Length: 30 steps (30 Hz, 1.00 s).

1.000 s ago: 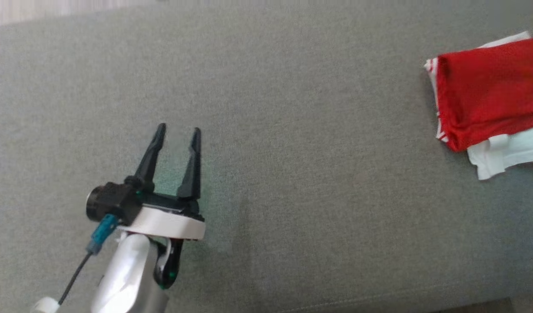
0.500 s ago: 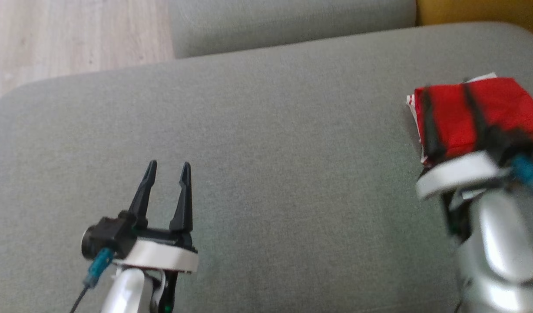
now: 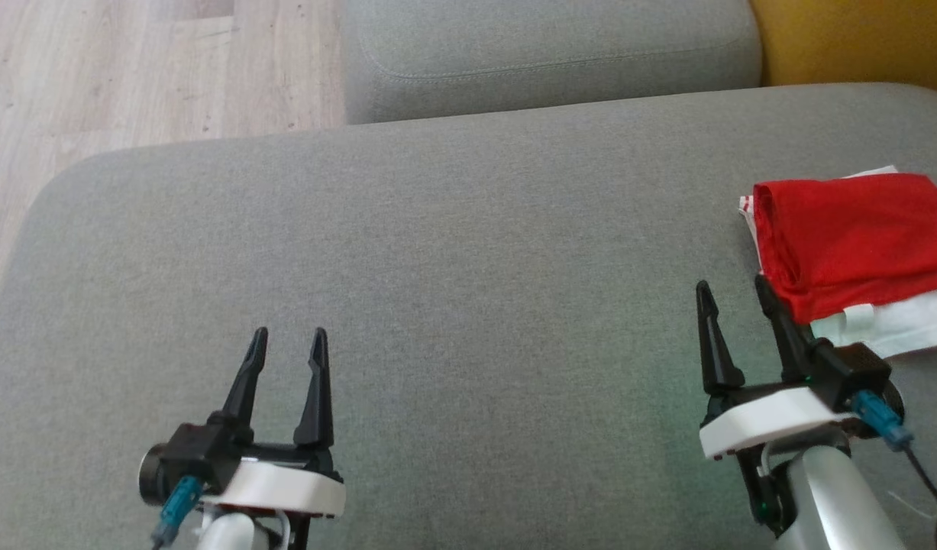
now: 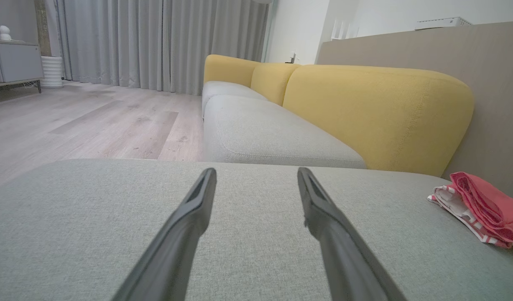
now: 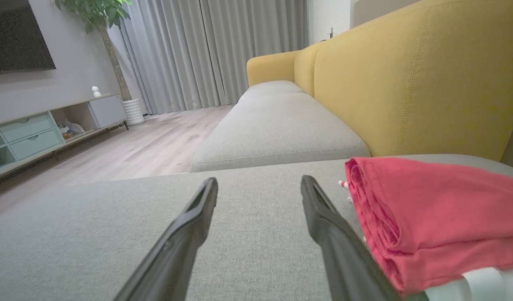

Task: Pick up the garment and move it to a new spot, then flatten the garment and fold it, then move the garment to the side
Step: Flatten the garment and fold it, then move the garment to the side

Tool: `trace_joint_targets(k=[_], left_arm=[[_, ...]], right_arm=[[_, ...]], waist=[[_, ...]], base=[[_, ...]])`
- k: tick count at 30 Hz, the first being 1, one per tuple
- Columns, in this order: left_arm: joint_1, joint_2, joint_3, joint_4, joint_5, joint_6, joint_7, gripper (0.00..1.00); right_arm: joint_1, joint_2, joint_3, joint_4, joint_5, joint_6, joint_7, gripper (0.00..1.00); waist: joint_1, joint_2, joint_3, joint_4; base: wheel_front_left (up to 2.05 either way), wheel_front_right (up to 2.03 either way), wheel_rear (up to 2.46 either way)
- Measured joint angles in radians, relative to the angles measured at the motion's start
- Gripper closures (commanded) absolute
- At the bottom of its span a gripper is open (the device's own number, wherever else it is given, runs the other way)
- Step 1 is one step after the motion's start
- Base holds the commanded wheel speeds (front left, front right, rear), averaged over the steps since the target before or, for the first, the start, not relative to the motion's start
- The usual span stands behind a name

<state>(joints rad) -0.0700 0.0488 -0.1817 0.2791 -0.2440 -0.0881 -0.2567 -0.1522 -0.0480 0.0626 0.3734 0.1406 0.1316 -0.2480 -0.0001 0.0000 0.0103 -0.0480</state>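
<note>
While beside right claw (image 3: 731,284), garment (image 3: 857,229)

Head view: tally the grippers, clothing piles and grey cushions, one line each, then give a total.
Grippers: 2 (left gripper, right gripper)
Clothing piles: 1 (red garment on white cloth)
Grey cushions: 2 (near cushion, far cushion)
Total: 5

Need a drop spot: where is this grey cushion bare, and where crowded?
Bare: the grey fabric seat cushion from its rounded left end to the open right gripper, including ahead of the open left gripper. Crowded: the right end, where the folded red garment lies on white cloth.
</note>
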Motion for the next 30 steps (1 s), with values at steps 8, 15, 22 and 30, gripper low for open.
trace_joint_targets(k=[8, 15, 22, 30], left_arm=[[0.0, 0.0, 0.005, -0.002, -0.022, 0.041, 0.0, 0.0], [0.0, 0.0, 0.011, -0.005, -0.057, 0.043, 0.0, 0.0], [0.0, 0.0, 0.012, -0.002, -0.084, 0.04, 0.0, 0.0], [0.0, 0.0, 0.019, -0.009, -0.121, 0.053, 0.0, 0.0]], right_arm=[[0.003, 0.0, 0.004, -0.004, -0.009, 0.0, 0.0, 0.0], [0.003, 0.0, 0.01, -0.007, -0.009, 0.0, -0.003, 0.0], [0.004, 0.0, 0.021, -0.007, -0.001, 0.0, -0.003, 0.0], [0.004, 0.0, 0.026, -0.007, -0.001, 0.0, -0.003, 0.0]], waist=[[0.0001, 0.0, -0.001, 0.009], [0.0001, 0.0, -0.001, 0.004], [0.0001, 0.0, -0.002, 0.002], [0.0001, 0.0, -0.004, 0.0]], base=[[0.0, 0.0, 0.0], [0.0, 0.0, 0.0], [0.0, 0.0, 0.0], [0.0, 0.0, 0.0]])
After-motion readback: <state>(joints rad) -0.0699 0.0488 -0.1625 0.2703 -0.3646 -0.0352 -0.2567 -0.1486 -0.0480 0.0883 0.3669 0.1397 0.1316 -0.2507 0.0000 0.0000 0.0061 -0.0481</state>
